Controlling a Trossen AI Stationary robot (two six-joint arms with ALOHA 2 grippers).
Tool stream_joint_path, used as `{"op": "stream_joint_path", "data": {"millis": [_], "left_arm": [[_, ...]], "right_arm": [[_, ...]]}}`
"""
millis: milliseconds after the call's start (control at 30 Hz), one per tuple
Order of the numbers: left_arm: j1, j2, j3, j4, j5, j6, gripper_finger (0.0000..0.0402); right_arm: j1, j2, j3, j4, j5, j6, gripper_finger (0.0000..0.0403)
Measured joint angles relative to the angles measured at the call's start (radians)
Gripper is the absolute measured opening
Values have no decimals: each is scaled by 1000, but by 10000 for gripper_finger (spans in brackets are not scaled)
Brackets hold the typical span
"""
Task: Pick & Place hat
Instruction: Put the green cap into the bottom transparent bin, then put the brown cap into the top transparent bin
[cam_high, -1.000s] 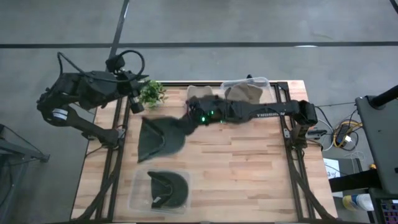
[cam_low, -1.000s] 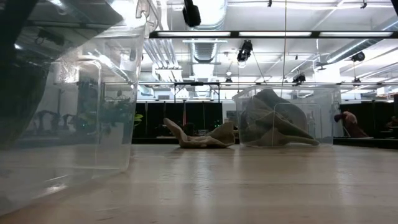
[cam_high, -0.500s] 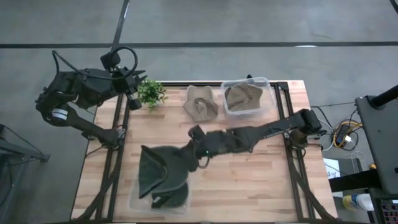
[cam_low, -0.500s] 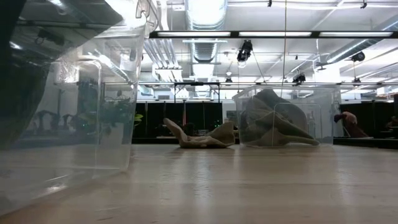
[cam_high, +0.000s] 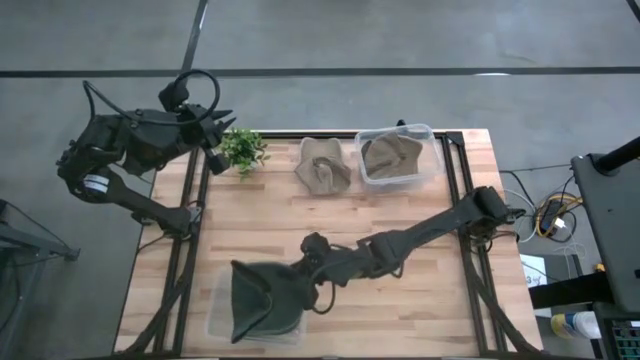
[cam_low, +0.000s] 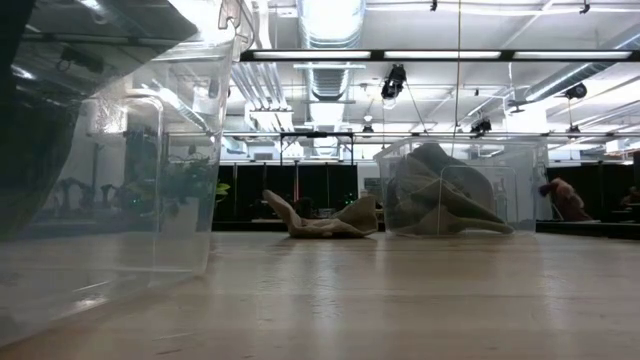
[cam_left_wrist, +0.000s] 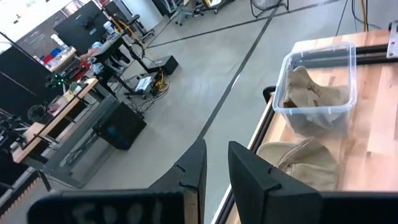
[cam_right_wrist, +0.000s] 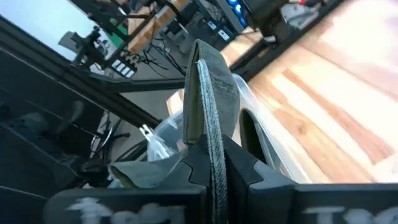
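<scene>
left arm (cam_high: 130, 150): dark, jointed, black looped cable, pale round label near elbow | right arm (cam_high: 420, 232): dark, slim, long links

Your dark green hat (cam_high: 262, 298) hangs draped over the clear bin (cam_high: 216, 318) at the table's near-left corner, its floppy brim spread wide and covering most of the bin's opening. You can see its edge pinched upright between the right gripper's (cam_right_wrist: 211, 163) fingers, held above the bin rather than settled inside. Two tan hats lie at the far side from that bin: one crumpled hat (cam_high: 323, 166) loose on the wood, the other tan hat (cam_high: 391, 153) bunched inside a second clear container (cam_high: 430, 170) just beside it.
</scene>
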Motion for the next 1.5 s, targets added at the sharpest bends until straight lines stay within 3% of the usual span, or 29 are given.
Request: {"op": "stream_joint_path", "data": {"millis": [400, 600, 767, 1000, 1167, 1500], "left_arm": [[0, -1, 0, 28, 0, -42, 60], [0, -1, 0, 28, -7, -50, 60], [0, 0, 0, 28, -14, -57, 60], [0, 3, -1, 28, -11, -83, 60], [0, 3, -1, 28, -7, -86, 60], [0, 6, -15, 25, 13, -154, 60]], "right_arm": [[12, 184, 99, 54, 8, 44, 13], [14, 208, 155, -100, 4, 117, 27], [16, 214, 208, -225, 2, 67, 65], [16, 211, 344, -292, 2, -58, 153], [14, 207, 479, -549, 0, -65, 203], [7, 198, 676, -868, 49, -146, 240]]}}
